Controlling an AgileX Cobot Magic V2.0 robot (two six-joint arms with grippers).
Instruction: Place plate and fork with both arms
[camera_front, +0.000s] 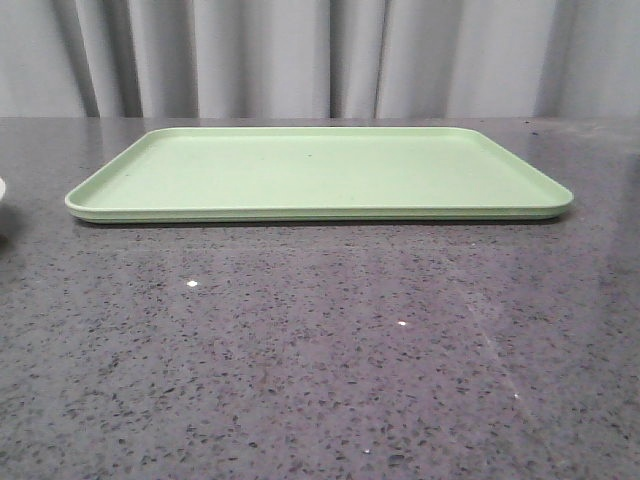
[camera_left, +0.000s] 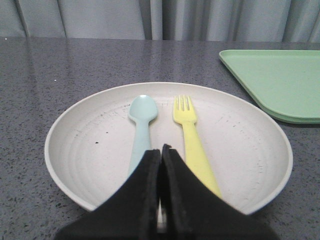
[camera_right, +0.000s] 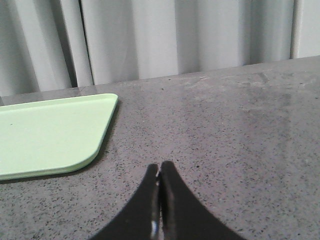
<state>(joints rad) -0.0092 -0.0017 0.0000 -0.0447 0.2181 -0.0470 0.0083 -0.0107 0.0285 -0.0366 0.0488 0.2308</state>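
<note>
Now: left gripper pressed together over plate; fork just beside, handle nearest; right gripper pressed together, empty.

No legible text, label, brand mark, number or sign appears in any view. The tray, plate and utensils carry no readable markings.

Round, shallow, pale cream plate with fine dark speckles and a raised rim, flat on the dark tabletop, near the corner of the green tray but apart from it. Small bright yellow fork flat inside the plate, tines toward the far rim, on the tray-ward half.
</note>
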